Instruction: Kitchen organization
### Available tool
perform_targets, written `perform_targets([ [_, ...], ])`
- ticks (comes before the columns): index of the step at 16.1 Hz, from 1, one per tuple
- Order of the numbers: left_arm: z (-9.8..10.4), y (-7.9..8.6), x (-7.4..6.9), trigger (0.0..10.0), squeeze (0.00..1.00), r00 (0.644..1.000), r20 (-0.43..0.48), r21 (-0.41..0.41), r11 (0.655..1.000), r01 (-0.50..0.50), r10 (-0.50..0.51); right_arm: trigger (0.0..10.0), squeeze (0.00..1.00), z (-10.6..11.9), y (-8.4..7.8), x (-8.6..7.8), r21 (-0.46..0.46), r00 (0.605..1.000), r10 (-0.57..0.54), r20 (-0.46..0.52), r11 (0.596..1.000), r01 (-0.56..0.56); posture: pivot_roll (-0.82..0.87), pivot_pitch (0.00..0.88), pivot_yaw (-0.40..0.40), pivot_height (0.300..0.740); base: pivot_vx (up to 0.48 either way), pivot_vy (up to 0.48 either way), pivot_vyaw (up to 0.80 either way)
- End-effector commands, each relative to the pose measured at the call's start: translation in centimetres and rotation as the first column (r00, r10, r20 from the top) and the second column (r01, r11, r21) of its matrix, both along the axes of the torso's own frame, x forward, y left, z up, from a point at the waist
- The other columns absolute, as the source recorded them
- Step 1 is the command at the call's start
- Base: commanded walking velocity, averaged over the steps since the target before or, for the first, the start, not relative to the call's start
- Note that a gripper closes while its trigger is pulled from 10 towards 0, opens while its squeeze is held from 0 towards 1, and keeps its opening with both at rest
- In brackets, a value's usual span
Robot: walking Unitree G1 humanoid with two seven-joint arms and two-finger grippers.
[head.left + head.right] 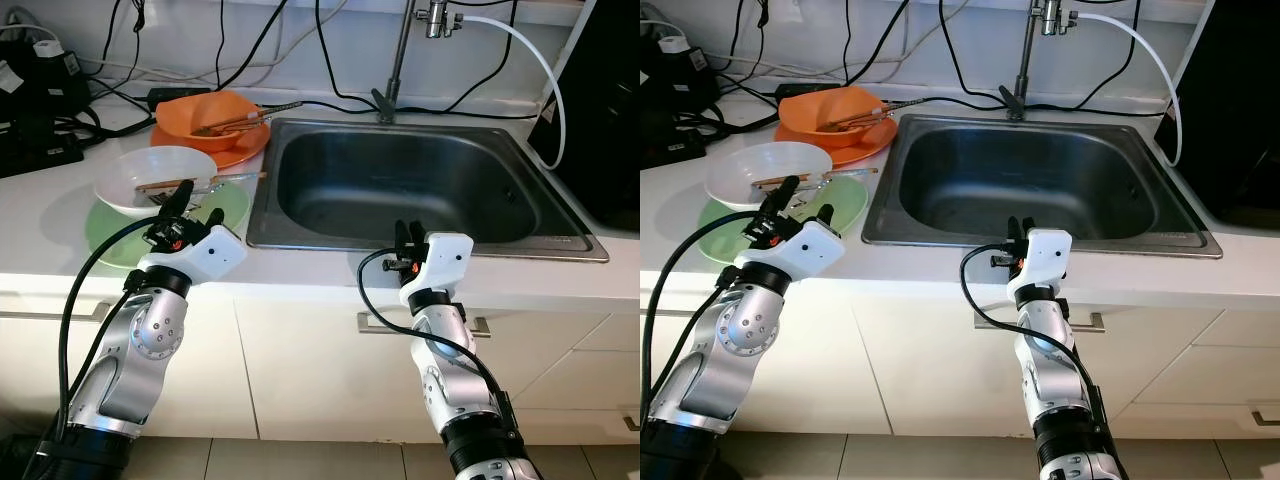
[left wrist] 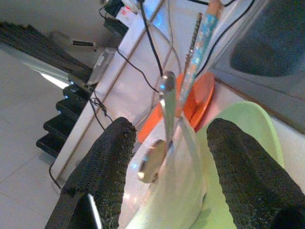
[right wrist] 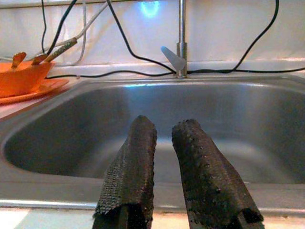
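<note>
Dishes for sorting stand on the white counter (image 1: 60, 200) to the left of the sink (image 1: 420, 180). Nearest the counter's front edge is a white bowl (image 1: 150, 180) resting on a green plate (image 1: 115, 235); a pair of chopsticks (image 1: 165, 184) and a metal spoon (image 2: 164, 119) lie in the bowl. Behind them, toward the wall, an orange bowl (image 1: 205, 112) sits on an orange plate (image 1: 225, 150), with further utensils (image 1: 250, 117) laid across its rim and pointing toward the sink.

The left gripper (image 1: 185, 205) hovers over the near edge of the green plate, just beside the white bowl, its two black fingers (image 2: 102, 167) spread well apart. In the left wrist view the spoon and the bowl's rim lie between the fingers without touching either (whether the fingers reach the bowl itself cannot be told).

The right gripper (image 1: 408, 238) is at the front rim of the sink, near its middle, pointing toward the basin. Its fingers (image 3: 131, 176) stand close together with only a narrow gap between them, holding nothing.

A tap (image 1: 398, 55) rises behind the sink, with a white hose (image 1: 535, 60) curving from its top toward the right. Black cables (image 1: 230, 50) trail along the wall behind the dishes, and dark equipment (image 1: 35, 110) occupies the far left of the counter. White cabinet fronts (image 1: 300, 360) lie below the counter.
</note>
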State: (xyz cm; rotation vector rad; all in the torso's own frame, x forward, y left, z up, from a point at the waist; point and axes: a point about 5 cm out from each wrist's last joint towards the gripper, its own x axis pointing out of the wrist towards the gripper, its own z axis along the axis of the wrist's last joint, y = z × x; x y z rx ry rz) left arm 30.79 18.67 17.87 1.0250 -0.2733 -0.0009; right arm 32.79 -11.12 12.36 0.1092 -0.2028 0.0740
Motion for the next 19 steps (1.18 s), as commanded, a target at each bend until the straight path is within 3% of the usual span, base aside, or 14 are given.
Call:
perform_targets([
  [1,0.33,-0.27,0.30,10.0,0.00,1.000,0.010,0.018,1.000,-0.001,0.001,10.0,0.00,0.42,-0.26,0.31,0.006,1.000,-0.015,0.006,1.000,0.015,0.13,0.028,-0.010,0.740,0.000,0.000,0.00],
  [5,0.17,-0.30,0.37,10.0,0.00,1.000,0.006,0.021,1.000,-0.007,0.007,10.0,0.00,0.43,-0.24,0.31,0.007,1.000,-0.016,0.006,1.000,0.016,0.13,0.031,-0.016,0.740,0.000,0.000,0.00],
  [6,0.18,-0.28,0.35,4.1,0.00,1.000,0.008,0.017,1.000,-0.010,0.010,10.0,0.00,0.42,-0.20,0.33,0.007,1.000,-0.015,0.005,1.000,0.015,0.13,0.030,-0.016,0.740,0.000,0.000,0.00],
  [7,0.16,-0.27,0.35,0.9,0.00,1.000,0.009,0.016,1.000,-0.012,0.011,10.0,0.00,0.42,-0.15,0.36,0.008,1.000,-0.013,0.004,1.000,0.013,0.13,0.030,-0.016,0.740,0.000,0.000,0.00],
  [8,0.16,-0.27,0.36,0.0,0.00,1.000,0.009,0.015,1.000,-0.012,0.012,10.0,0.00,0.41,-0.10,0.38,0.008,1.000,-0.011,0.003,1.000,0.011,0.13,0.032,-0.017,0.740,0.000,0.000,0.00],
  [19,0.67,-0.51,0.30,0.0,0.00,1.000,0.031,0.016,1.000,-0.003,0.003,10.0,0.00,0.36,-0.15,0.38,0.008,1.000,-0.011,0.000,1.000,0.011,0.13,0.034,-0.019,0.740,0.000,0.000,0.00],
])
